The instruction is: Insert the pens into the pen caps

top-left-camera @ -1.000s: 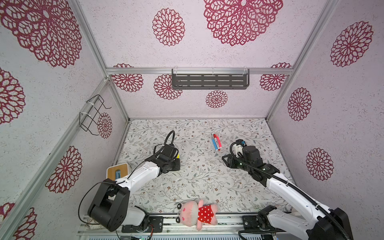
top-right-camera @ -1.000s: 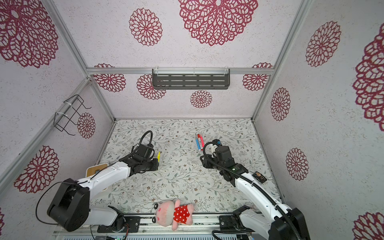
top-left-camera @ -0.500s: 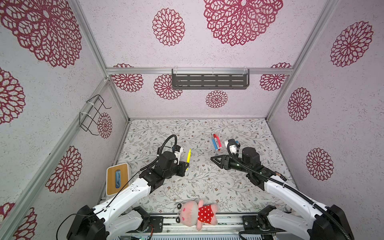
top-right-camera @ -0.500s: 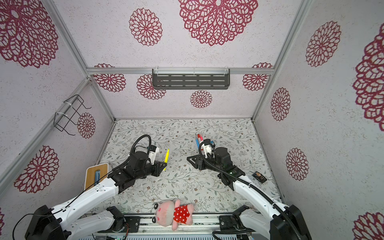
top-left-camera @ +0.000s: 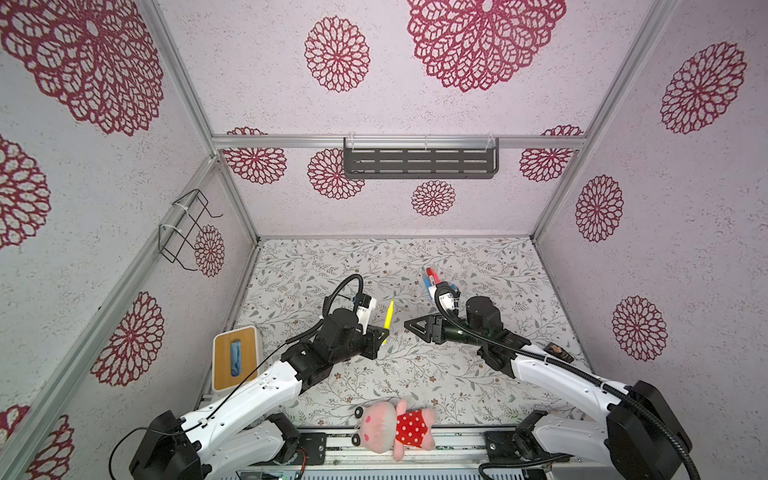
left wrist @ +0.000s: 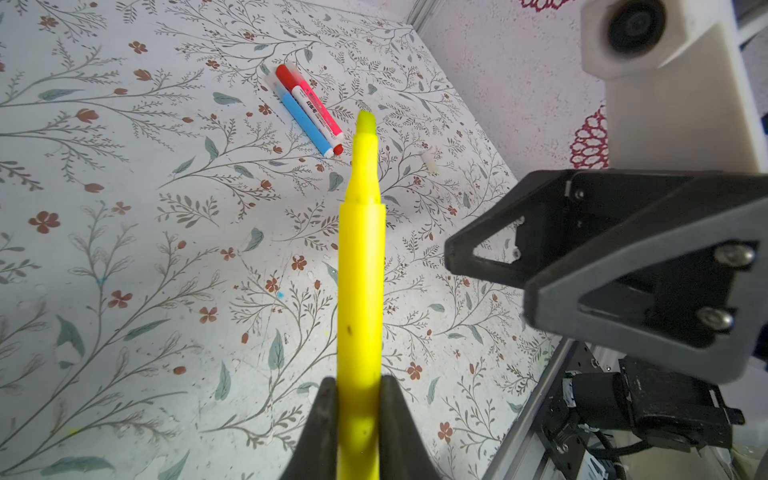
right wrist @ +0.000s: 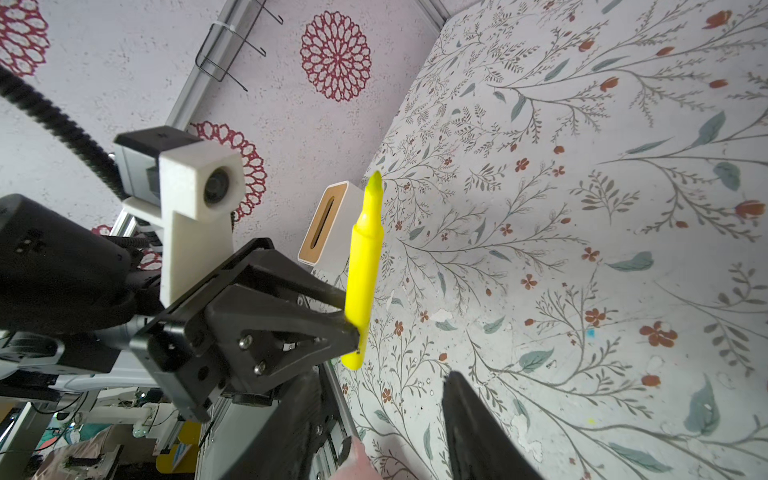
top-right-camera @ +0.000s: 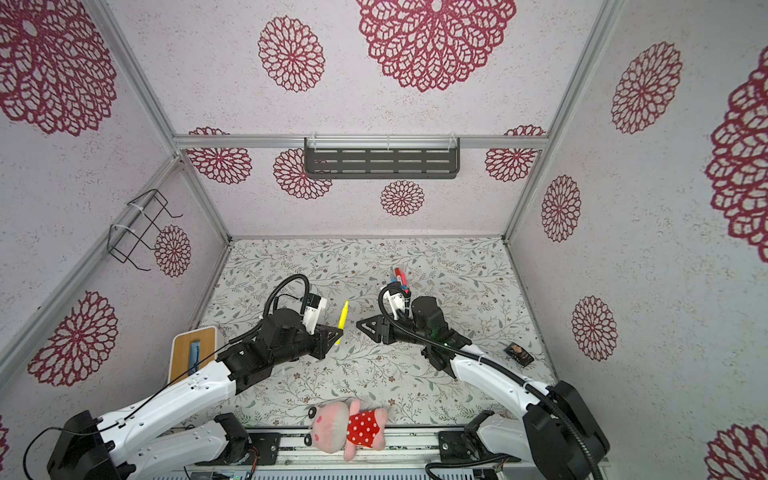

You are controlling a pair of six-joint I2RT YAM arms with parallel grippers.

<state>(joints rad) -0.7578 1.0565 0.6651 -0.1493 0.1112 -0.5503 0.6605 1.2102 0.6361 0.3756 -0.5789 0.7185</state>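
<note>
Left gripper (left wrist: 359, 390) has risen, clamping one yellow pen (left wrist: 360, 270); right gripper (right wrist: 380, 386) gapes empty near three perhaps-capped pens (left wrist: 309, 110)

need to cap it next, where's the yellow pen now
In both top views the yellow pen is left of centre, held above the table in the left tool, facing the open right tool.

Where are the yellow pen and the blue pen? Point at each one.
yellow pen (left wrist: 360, 270): left wrist view, middle of its barrel.
blue pen (left wrist: 306, 123): left wrist view, middle of its barrel.

Pink plush toy (top-left-camera: 395, 427), wooden-topped tissue box (top-left-camera: 224, 357), dark wall shelf (top-left-camera: 419, 157)
</note>
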